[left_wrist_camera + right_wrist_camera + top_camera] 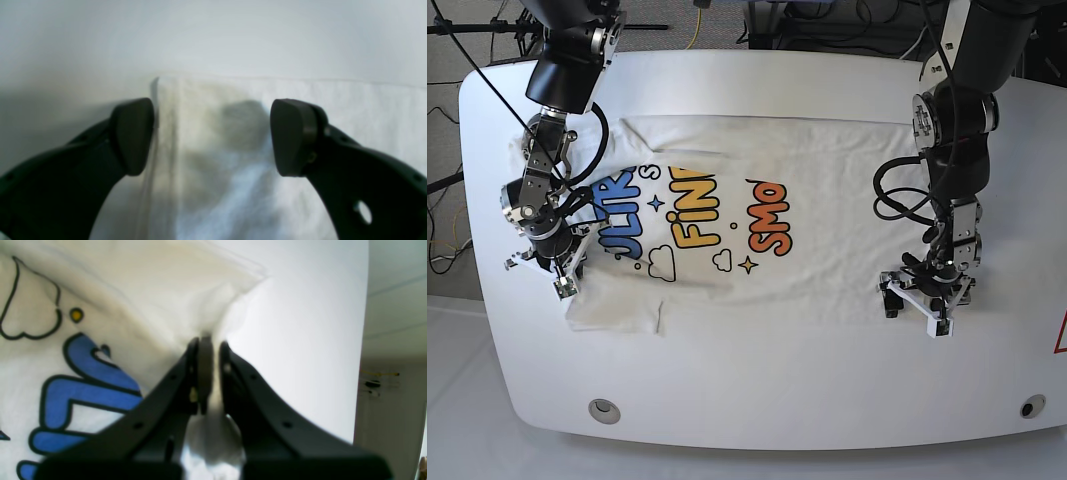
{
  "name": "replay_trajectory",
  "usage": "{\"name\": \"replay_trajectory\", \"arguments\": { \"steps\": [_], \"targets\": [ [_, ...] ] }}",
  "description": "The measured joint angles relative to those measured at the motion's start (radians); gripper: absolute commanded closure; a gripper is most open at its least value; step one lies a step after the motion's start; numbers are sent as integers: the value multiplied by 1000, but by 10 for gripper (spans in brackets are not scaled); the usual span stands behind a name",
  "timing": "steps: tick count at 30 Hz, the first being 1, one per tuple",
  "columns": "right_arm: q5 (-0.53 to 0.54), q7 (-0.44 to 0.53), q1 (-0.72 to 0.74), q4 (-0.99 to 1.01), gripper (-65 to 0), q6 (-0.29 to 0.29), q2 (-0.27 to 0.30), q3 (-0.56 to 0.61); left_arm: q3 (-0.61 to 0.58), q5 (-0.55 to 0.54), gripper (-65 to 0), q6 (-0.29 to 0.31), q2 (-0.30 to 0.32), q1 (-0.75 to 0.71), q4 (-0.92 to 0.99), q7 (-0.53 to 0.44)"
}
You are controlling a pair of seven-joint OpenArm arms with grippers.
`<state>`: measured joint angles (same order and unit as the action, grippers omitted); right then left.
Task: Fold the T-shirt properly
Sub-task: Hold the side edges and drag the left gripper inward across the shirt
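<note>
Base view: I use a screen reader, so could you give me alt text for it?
A white T-shirt with a colourful print lies spread on a white table. The right claw is shut on its edge at the picture's left; the left claw hangs open over the opposite edge.

t-shirt [757, 230] spread print-up on white table [757, 380], one sleeve folded in. right gripper [555, 262] at the sleeve-end edge, left gripper [924, 305] wide open over the hem corner.
</note>
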<state>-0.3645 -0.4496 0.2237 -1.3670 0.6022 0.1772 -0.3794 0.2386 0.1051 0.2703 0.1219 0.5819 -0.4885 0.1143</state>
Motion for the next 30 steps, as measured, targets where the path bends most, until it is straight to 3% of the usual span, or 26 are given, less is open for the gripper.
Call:
{"name": "replay_trajectory", "arguments": {
  "steps": [14, 19, 22, 24, 28, 30],
  "targets": [
    [2, 0, 0, 0, 0, 0, -1, 1, -37, -1, -500, -1, -64, 3, -7, 22],
    [2, 0, 0, 0, 0, 0, 1, -1, -68, -1, -474, 0, -87, -14, -12, -13],
    [2, 0, 0, 0, 0, 0, 0, 0, -80, -2, -384, 12, -86, -17, -15, -18],
    [2, 0, 0, 0, 0, 0, 0, 1, -85, -8, -272, 52, -80, -17, -15, -13],
    [2, 0, 0, 0, 0, 0, 0, 1, -83, -36, -4, 189, -77, -32, -32, 26],
    [2, 0, 0, 0, 0, 0, 0, 1, -69, -44, 0, 230, -81, -52, -57, 36]
  ]
}}
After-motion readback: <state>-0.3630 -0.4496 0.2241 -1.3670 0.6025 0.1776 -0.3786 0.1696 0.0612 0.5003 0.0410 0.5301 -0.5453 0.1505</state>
